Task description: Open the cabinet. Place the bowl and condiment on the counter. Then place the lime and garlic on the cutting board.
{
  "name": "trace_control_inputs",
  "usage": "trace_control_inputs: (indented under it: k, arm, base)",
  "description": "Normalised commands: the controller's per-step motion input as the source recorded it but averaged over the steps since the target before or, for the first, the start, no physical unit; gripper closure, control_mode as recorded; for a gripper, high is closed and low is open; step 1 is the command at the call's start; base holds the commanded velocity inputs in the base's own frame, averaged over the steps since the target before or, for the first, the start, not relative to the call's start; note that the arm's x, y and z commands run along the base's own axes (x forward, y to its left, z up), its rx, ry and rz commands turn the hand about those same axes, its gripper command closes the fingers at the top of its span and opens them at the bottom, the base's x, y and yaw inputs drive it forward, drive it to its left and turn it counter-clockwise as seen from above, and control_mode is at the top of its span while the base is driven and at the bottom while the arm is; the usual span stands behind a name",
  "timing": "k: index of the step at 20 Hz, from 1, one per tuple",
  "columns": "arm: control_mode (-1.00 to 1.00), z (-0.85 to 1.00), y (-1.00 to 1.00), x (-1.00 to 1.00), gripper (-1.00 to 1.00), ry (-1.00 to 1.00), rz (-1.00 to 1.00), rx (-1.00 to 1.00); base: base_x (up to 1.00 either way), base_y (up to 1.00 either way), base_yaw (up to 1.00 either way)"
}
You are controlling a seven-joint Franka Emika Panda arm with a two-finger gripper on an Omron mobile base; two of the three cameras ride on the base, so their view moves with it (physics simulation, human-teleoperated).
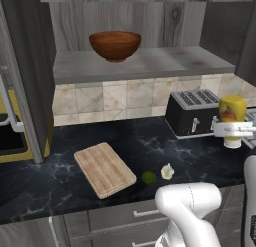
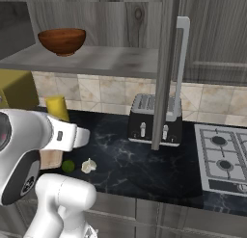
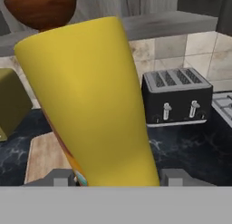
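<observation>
The wall cabinet (image 1: pixel 30 66) of dark grey wood-grain panels stands open, its lighter grey shelf (image 1: pixel 150 63) exposed, and one door (image 2: pixel 169 68) with a long silver bar handle hangs edge-on in the right base view. Below it runs the black marble-look counter (image 1: pixel 60 171) with thin white veins, backed by beige stone tiles.

On the counter against the tiles sits a glossy black four-slot toaster (image 1: pixel 192 113) with small silver levers. On the shelf rests the round deep bowl (image 1: pixel 115 45) of polished reddish-brown wood, upright, towards the shelf's left part.

The light tan rectangular cutting board (image 1: pixel 105 169) with rounded corners and parallel plank lines lies flat and angled near the counter's front edge, with nothing on it.

The small yellow squeeze bottle (image 1: pixel 232 116), smooth plastic with a red-orange label, is held in the air above the counter, in front of the toaster's right end. The claw (image 1: pixel 231 129) is closed on its lower part, a pale finger at each side; in the hand view the bottle widens away from the camera and leans left.

The small round green lime (image 1: pixel 148 177) lies on the counter just right of the board's near corner. The off-white garlic bulb (image 1: pixel 167 171) with a pointed top sits just right of the lime.
</observation>
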Motion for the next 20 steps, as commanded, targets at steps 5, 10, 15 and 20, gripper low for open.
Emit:
trace_control_inputs:
  k: [5, 10, 15, 20]
  arm:
    - [-1.00, -0.82, 0.11, 0.19, 1.00, -0.12, -0.03, 0.00]
    - [-1.00, -0.83, 0.27, 0.44, 1.00, -0.17, 0.00, 0.00]
    - [-1.00, -0.77, 0.19, 0.50, 1.00, -0.16, 0.00, 0.00]
    - [-1.00, -0.71, 0.03, 0.48, 1.00, -0.15, 0.00, 0.00]
  base:
    - [0.00, 0.00, 0.00]
    - [0.00, 0.00, 0.00]
    - [0.00, 0.00, 0.00]
    - [0.00, 0.00, 0.00]
